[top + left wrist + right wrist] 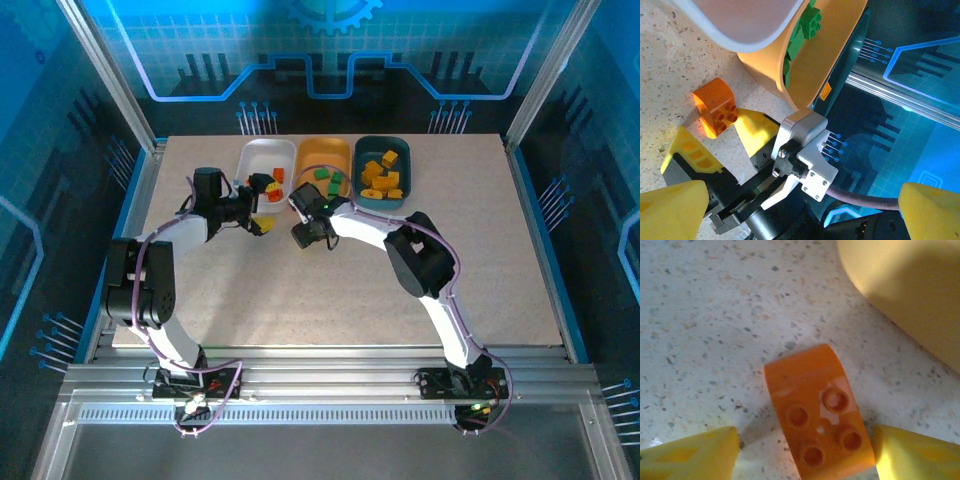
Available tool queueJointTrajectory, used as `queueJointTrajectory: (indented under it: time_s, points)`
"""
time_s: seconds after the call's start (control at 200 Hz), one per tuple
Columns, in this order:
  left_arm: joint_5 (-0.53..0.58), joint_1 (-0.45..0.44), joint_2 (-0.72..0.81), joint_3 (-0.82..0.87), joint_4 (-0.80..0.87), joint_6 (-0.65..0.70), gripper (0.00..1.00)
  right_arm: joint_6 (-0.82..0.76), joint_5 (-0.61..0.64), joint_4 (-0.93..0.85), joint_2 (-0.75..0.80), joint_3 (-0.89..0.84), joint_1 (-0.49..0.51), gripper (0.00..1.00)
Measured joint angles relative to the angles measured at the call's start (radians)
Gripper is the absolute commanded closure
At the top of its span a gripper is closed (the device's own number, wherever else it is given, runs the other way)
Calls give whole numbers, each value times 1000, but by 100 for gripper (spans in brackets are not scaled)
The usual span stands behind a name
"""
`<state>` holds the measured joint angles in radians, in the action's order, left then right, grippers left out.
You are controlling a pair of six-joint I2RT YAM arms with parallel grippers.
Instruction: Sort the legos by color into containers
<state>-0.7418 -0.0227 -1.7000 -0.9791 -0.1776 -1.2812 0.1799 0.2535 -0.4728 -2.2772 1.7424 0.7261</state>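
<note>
An orange-red lego [817, 425] lies studs-up on the table, between the open fingers of my right gripper [805, 457]; the right fingertip [915, 455] is at its edge. The left wrist view shows this lego [716, 104] just ahead of the right gripper's yellow fingers [757, 130]. My left gripper [800, 210] is open, with the right arm's wrist in front of it. Both grippers sit close together before the trays: the left gripper [260, 208] and the right gripper [303, 225]. Red legos lie in the white tray [262, 152], green in the orange-yellow tray [318, 152], yellow in the teal tray [380, 145].
The three trays stand side by side at the table's back edge. The orange-yellow tray's wall [910, 290] rises just beyond the lego, and the white tray's rim [740, 42] is close by. Open tabletop [330, 290] lies nearer the arm bases.
</note>
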Motion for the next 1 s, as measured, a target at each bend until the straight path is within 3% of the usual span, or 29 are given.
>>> queueJointTrajectory:
  time_s: [0.1, 0.18, 0.41, 0.55, 0.68, 0.885, 0.955, 1.001]
  points:
    - [0, 0, 0, 0, 0, 0, 1, -8, -8, 2, -1, 3, -3, 57]
    - [0, 0, 0, 0, 0, 0, 1, -4, -11, 19, 3, -14, -2, 63]
    - [0, 18, 15, 0, 2, 0, 1, 11, -14, 57, 129, -153, 7, 66]
    - [4, 74, 44, 0, 8, 0, 1, 27, -29, 76, 194, -137, 8, 66]
    - [9, 120, 59, 0, 8, 0, 1, 56, -57, 84, 159, 0, -3, 66]
    - [12, 125, 58, 0, 11, -1, 1, 82, -106, 69, -48, 332, -30, 65]
    - [12, 125, 58, 0, 11, -1, 1, 82, -121, 38, -135, 456, -34, 62]
    - [11, 125, 58, 0, 11, -1, 1, 84, -131, 8, -192, 542, -35, 55]
